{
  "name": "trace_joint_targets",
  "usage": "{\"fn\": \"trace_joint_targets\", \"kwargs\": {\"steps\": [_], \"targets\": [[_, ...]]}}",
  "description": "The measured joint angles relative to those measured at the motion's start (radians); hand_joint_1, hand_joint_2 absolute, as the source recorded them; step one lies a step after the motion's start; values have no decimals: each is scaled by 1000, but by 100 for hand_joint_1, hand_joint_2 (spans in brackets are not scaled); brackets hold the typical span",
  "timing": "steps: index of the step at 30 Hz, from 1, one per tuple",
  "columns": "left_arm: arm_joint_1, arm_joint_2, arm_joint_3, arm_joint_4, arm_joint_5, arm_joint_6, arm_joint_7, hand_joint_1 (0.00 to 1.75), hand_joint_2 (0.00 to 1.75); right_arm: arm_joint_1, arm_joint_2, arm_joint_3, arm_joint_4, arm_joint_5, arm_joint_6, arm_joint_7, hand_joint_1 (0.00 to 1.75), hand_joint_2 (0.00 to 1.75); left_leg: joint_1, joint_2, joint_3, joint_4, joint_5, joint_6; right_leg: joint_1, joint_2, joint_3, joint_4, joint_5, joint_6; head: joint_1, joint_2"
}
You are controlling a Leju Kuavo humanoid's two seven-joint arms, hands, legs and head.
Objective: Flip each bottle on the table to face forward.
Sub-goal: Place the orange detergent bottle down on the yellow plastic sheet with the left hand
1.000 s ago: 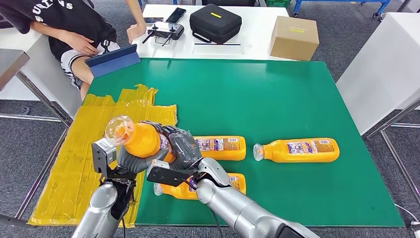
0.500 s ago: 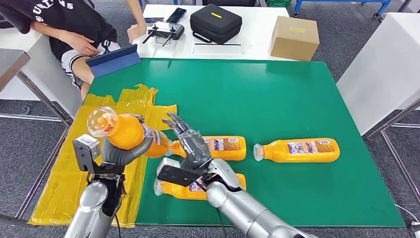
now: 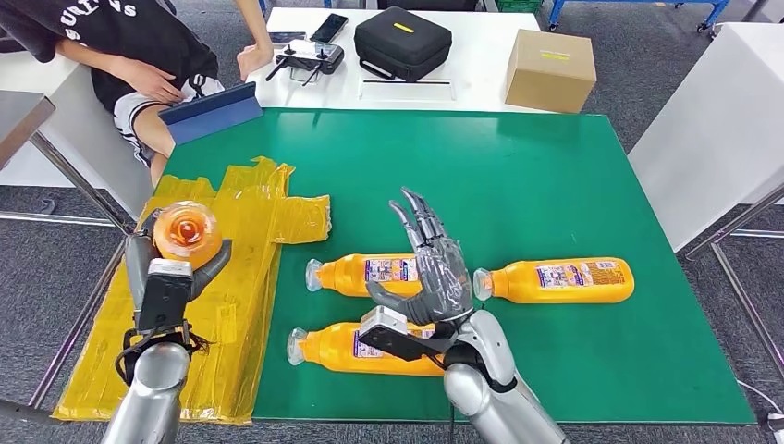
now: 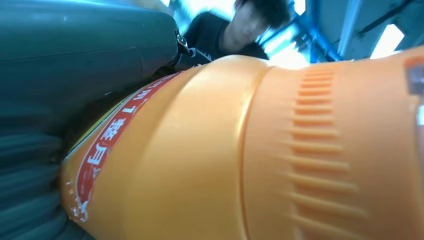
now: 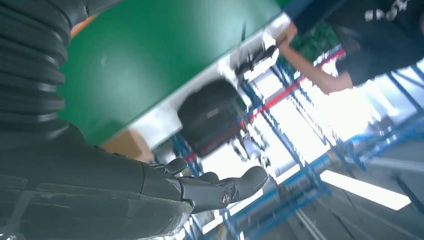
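Fingers of left hand apparently wrap orange bottle.

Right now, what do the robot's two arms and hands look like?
Both arms are smooth silver tubes. The left hand has dark grey fingers, a black boxy wrist module and loose black cables below it. The right hand is grey with dark slender fingers, a black wrist bracket, and a ribbed grey cover in its wrist view.

Orange bottles on green table.
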State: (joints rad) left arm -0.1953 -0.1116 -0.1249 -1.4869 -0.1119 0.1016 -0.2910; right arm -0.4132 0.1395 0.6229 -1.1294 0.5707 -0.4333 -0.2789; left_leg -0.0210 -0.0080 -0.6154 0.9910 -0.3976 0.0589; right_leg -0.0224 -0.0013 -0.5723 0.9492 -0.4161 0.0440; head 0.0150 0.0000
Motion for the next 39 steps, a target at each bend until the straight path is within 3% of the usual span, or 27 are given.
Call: {"fn": "trace_joint_targets", "kwargs": {"steps": [2,5,13,22,29,36,37,39], "targets": [[2,6,25,8,-158,140,-4,175,175,74,-39,-54,-136,97,-25,20,0,175,0,-1,-1,0,0,0,0,0,-1,0,0,0,0,0],[-39,19,41,109,-601,382,56,175,175,189,-101,-125,-374,301,-97,66,0,175,0,0,-1,0,0,0,0,0,-1,0,0,0,0,0],[-204,26,18,439,-1038,534,215,175,175,209,-161,-131,-463,450,-115,122,0,175,0,0,-1,0,1,1,0,0,-1,0,3,0,0,0],[-351,43,11,740,-1264,590,356,175,175,237,-264,-105,-475,463,-162,153,0,175,0,0,-1,0,2,1,0,0,-1,0,4,-1,0,0],[-434,64,11,880,-1363,592,455,175,175,248,-291,-97,-487,476,-170,174,0,175,0,1,-1,0,2,1,0,0,-1,0,4,-1,0,0],[-490,88,13,977,-1375,582,481,175,175,249,-306,-95,-493,476,-170,179,0,175,0,1,-1,0,2,1,0,0,-1,0,4,-1,0,0],[-499,92,14,991,-1375,577,485,145,175,249,-308,-95,-494,475,-170,180,0,175,0,1,-1,0,2,1,0,0,-1,0,4,-1,0,0],[-517,99,16,1013,-1375,565,490,58,175,250,-311,-95,-494,474,-169,180,0,175,0,1,-1,0,2,1,0,0,-1,0,4,-1,0,0]]}}
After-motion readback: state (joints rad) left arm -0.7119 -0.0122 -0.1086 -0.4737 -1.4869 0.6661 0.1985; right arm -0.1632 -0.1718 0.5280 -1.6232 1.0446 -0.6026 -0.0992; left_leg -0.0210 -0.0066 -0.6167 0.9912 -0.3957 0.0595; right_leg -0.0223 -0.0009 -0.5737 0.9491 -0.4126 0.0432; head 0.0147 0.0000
